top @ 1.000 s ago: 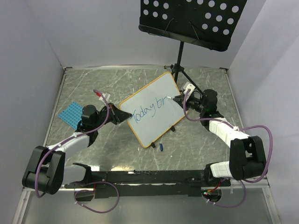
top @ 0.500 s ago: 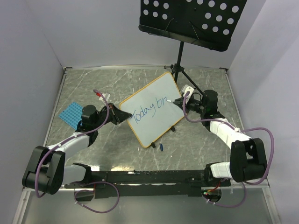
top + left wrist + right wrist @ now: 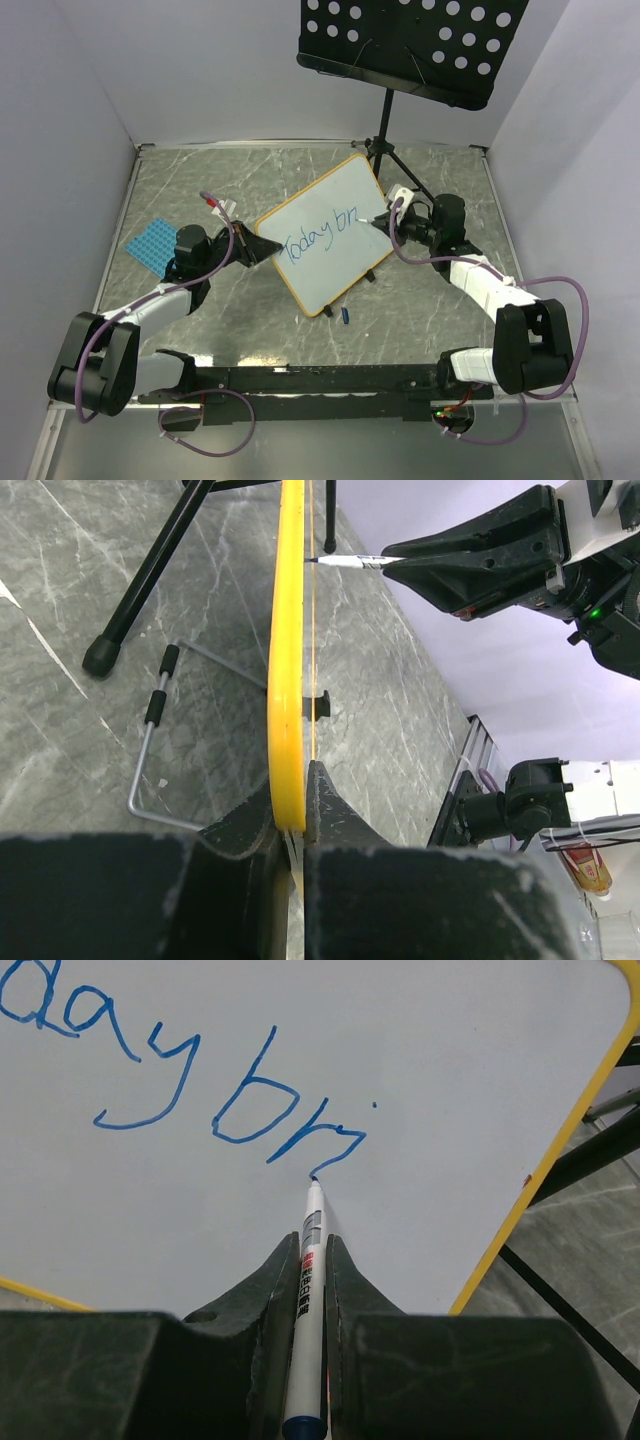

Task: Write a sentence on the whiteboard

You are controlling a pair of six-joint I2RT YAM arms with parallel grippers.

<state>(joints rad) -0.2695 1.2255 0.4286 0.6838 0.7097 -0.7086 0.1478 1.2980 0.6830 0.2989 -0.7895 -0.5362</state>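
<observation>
The board (image 3: pixel 335 272) stands tilted at table centre in the top view. Its long axis and the sentence (image 3: pixel 318 238) both run from 8 o'clock toward 2 o'clock. The left claw (image 3: pixel 296 780) is pressed onto the yellow frame (image 3: pixel 287 630) at the board's 9 o'clock corner. The left wrist view shows the board edge-on with one finger on each face. The right claw (image 3: pixel 309 1250) pinches the marker (image 3: pixel 306 1310) along its barrel, tip forward. The tip touches the white surface at the tail of the last blue stroke, and the writing reads "Today bri". In the right wrist view the marker's long axis points to 12 o'clock, roughly square to the writing line. The unwritten surface lies from the tip toward 3 to 4 o'clock, bounded by the frame. Judgement: the coming stroke is a sideways travel of the right claw along the line toward that frame, which is toward 2 o'clock in the top view, with tip contact held. Only the right arm is placed for this, since the left arm is at the opposite end. Room before the frame looks short, so the later words probably need a second line.
</observation>
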